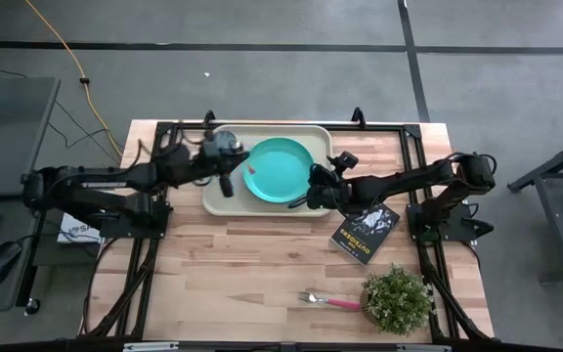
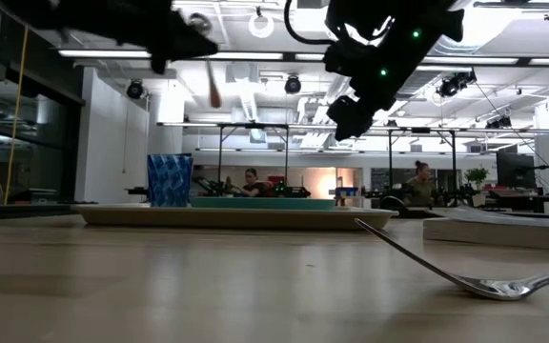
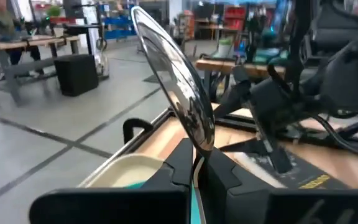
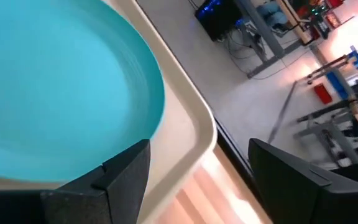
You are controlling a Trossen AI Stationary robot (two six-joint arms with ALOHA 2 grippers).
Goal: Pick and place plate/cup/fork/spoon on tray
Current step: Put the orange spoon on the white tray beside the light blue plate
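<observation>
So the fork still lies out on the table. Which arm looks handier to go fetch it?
The right one, probably. The right gripper is open and empty beside the plate on the tray, and the fork lies on its side of the table. The left gripper is shut on the spoon.

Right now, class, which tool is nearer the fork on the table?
Right. The right tool is over the tray's right side; the left tool is farther from the fork, over its left side.

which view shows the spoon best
The left wrist view: the spoon fills it, silver bowl upright, clamped in the left hand. The high view shows only its orange handle over the plate. The right wrist view misses it.
</observation>
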